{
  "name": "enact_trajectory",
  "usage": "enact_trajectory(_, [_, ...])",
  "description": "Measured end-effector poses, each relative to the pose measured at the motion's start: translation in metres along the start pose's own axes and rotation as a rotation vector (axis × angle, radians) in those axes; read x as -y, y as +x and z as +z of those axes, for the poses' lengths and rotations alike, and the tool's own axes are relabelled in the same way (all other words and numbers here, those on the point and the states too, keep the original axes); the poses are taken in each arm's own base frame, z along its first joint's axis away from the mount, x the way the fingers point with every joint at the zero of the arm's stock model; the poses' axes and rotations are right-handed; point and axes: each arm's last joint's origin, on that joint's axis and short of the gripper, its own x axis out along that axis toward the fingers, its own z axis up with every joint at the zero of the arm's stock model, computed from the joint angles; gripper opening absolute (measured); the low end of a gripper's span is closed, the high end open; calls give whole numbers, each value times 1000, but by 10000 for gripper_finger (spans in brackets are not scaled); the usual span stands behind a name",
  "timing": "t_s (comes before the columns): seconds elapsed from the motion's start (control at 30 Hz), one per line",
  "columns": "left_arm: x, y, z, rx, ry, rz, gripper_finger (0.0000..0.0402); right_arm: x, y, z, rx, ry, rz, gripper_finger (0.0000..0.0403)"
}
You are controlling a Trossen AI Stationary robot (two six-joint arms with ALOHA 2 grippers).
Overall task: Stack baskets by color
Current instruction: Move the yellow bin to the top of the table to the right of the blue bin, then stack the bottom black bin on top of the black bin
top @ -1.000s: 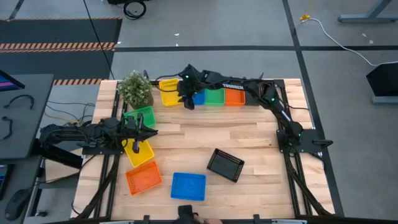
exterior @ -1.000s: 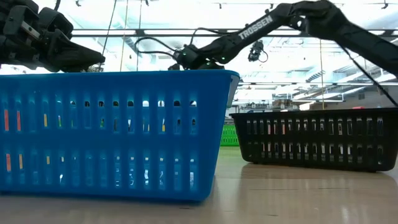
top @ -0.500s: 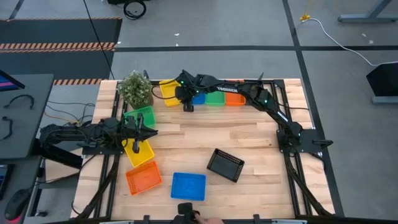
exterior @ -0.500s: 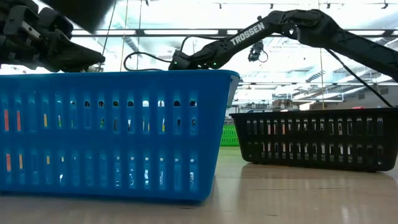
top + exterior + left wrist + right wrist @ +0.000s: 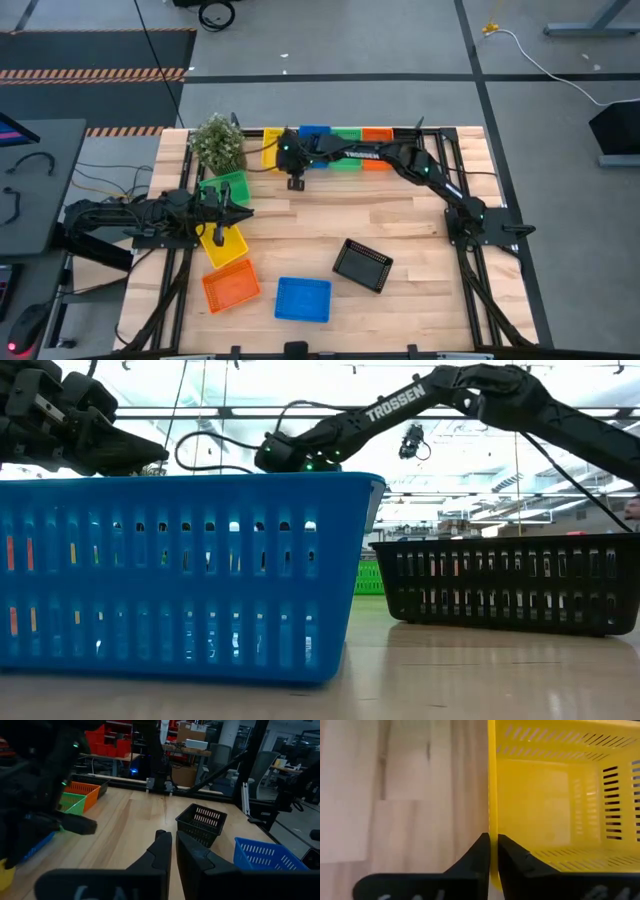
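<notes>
My right gripper [image 5: 284,160] reaches along the far edge and is shut on a yellow basket [image 5: 268,146] beside the potted plant [image 5: 218,143]. In the right wrist view the yellow basket [image 5: 560,805] shows its hollow, opening up. Blue [image 5: 315,131], green [image 5: 346,133] and orange [image 5: 377,133] baskets stand in a row to its right, partly under my right arm. Near the left edge lie a green [image 5: 226,187], a second yellow [image 5: 224,247] and a second orange basket [image 5: 230,288]. A blue [image 5: 303,299] and a black basket [image 5: 362,265] rest near the front. My left gripper [image 5: 173,845] waits shut at the left. My right gripper pinches the yellow basket's side wall at its rim [image 5: 492,827], one finger inside the hollow and one outside. The fingers slant down from the table's right side. The basket stays upright; whether its base is off the table I cannot tell.
Bare wood lies in the table's middle [image 5: 340,215]. In the low view the near blue basket [image 5: 180,575] hides my right gripper, with the black basket [image 5: 505,585] to its right. Metal frame rails run along the table's left and right sides.
My right gripper has come down a little at the yellow basket, and has turned somewhat. My left arm has kept still.
</notes>
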Motion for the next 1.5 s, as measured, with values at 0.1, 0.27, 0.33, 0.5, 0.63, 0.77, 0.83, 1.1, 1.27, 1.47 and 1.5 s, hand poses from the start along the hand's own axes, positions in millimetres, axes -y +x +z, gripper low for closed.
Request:
enact_trajectory(0.1, [0,0,0,0,0,0,35,-9,0,3,-4,7,-16,27])
enact_trajectory(0.27, [0,0,0,0,0,0,38,-9,0,2,-42,10,-113,16])
enact_trajectory(0.33, [0,0,0,0,0,0,36,-6,0,0,-54,27,-132,21])
enact_trajectory(0.5, [0,0,0,0,0,0,31,-1,0,-2,-67,42,-134,54])
enact_trajectory(0.63, [0,0,0,0,0,0,32,-1,0,-3,-67,38,-135,73])
enact_trajectory(0.77, [0,0,0,0,0,0,37,-1,-1,-2,-65,33,-134,96])
enact_trajectory(0.83, [0,0,0,0,0,0,38,0,-5,1,-63,33,-126,107])
enact_trajectory(1.1, [0,0,0,0,0,0,31,-8,-47,24,59,15,103,119])
enact_trajectory(1.27, [0,0,0,-1,0,0,33,-49,-62,30,78,-20,215,115])
enact_trajectory(1.47, [0,0,0,0,0,0,38,-115,-89,23,83,-37,127,114])
enact_trajectory(1.5, [0,0,0,-1,0,0,38,-126,-94,19,93,-35,102,114])
